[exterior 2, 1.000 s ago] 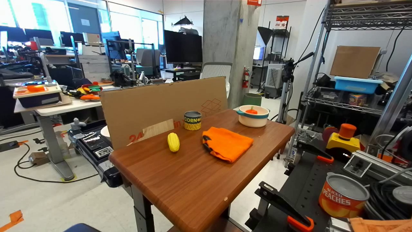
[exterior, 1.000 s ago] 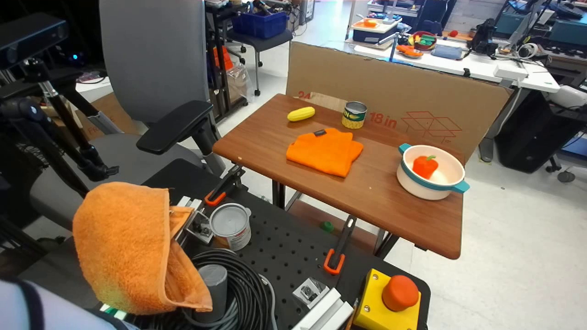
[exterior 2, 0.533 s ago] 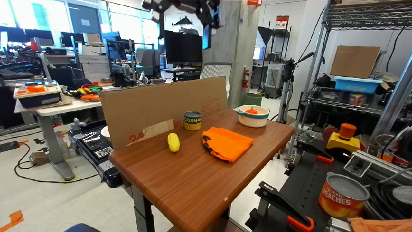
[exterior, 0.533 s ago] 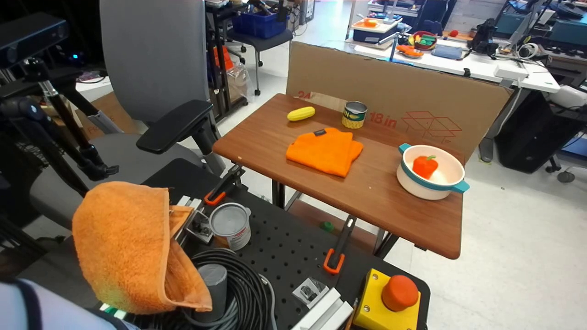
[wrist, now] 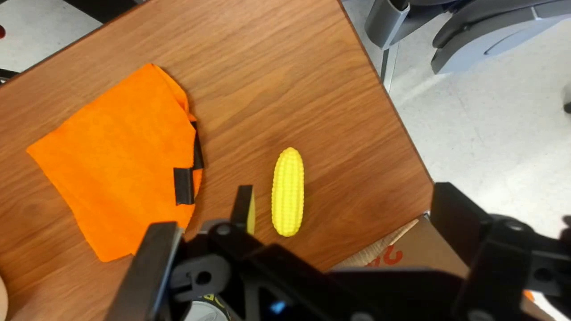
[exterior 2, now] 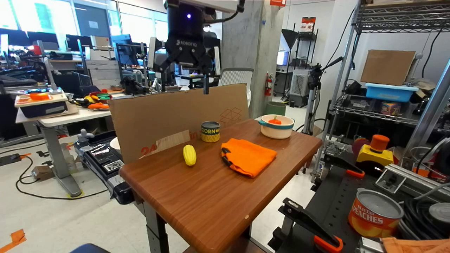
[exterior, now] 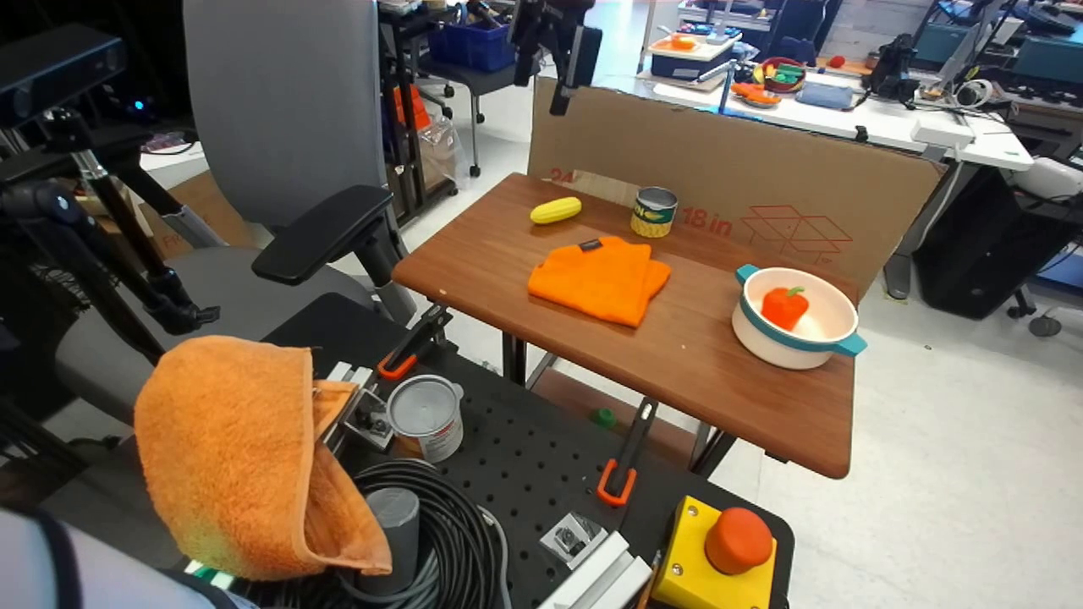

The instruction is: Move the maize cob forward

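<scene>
The yellow maize cob point(exterior: 556, 211) lies on the brown wooden table point(exterior 2: 197, 203) near its far edge. It also shows in an exterior view point(exterior 2: 189, 155) and in the wrist view point(wrist: 288, 191). My gripper point(exterior 2: 184, 86) is open and empty, high above the table near the cardboard. In another exterior view the gripper point(exterior: 541, 91) hangs above and behind the cob. In the wrist view the cob shows between the spread fingers point(wrist: 343, 196), closer to the left finger in the picture. Nothing touches the cob.
A folded orange cloth point(exterior: 596, 279) and a corn can point(exterior 2: 210, 131) lie near the cob. A white pot point(exterior: 778, 347) holding a red pepper point(exterior: 784, 309) stands at the table's end. A cardboard sheet point(exterior 2: 175, 109) stands along the far edge. Clamps and a peaches can point(exterior 2: 374, 212) sit on the black cart.
The gripper came into view from above and moved downward above the far side of the table. The cob and the other table objects have not moved.
</scene>
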